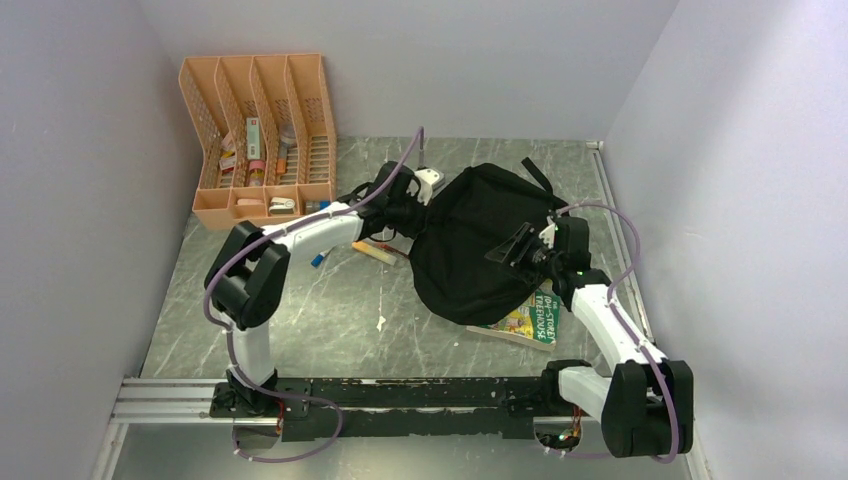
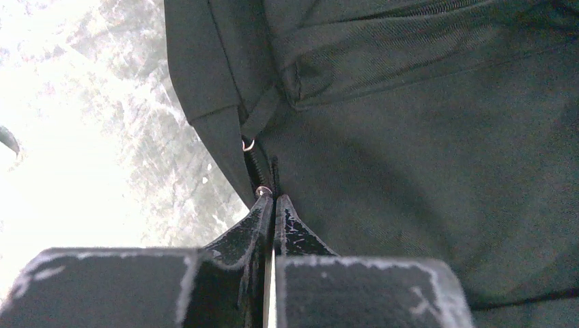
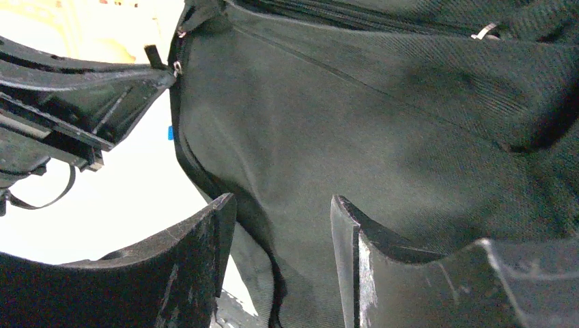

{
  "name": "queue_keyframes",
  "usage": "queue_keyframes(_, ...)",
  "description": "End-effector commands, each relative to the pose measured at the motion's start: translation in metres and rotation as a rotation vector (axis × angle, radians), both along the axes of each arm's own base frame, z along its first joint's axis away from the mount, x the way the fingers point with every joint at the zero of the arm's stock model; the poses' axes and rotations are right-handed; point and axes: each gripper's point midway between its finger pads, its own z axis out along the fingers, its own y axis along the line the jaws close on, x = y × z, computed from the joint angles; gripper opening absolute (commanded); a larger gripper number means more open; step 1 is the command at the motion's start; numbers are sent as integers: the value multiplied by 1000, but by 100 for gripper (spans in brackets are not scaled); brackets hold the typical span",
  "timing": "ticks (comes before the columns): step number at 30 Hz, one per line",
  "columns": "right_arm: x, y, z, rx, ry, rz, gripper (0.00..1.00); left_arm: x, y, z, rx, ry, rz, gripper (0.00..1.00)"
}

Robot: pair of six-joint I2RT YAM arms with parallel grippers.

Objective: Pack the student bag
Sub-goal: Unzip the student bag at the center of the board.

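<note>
Top external: the black bag [image 1: 480, 245] slumps right of centre on the desk [image 1: 330, 320]. Its near edge lies over a colourful book [image 1: 528, 318], and an orange organiser [image 1: 262, 140] stands far left. One arm flanks the bag on each side, apparently to steady it for packing.

Left wrist: the left pincer [image 2: 272, 203] is pinched closed on the bag's zip edge, likely to hold or draw the opening.

Right wrist: the right pincer [image 3: 283, 201] gapes, fingers apart with bag fabric just beyond them. It grips nothing and seems poised to take hold on that side.
</note>
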Motion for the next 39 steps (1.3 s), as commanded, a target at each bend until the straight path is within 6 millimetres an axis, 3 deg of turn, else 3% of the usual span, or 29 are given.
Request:
queue_keyframes(1,14,11,22,44,-64,28,57,-7,-3,26,-71,-23,2,5)
queue_keyframes(8,23,20,26,62,-72,40,57,-19,7,34,-80,-11,22,5)
queue_keyframes(22,30,59,30,32,-110,139,58,-68,21,45,-123,23,27,5)
queue_keyframes(28,30,75,32,50,-143,191,58,-91,18,39,-144,52,22,5)
queue_keyframes(33,23,87,48,47,-253,266,62,-91,17,43,-195,61,63,5)
queue_keyframes(39,18,89,57,103,-294,252,64,-78,12,55,-237,21,111,5)
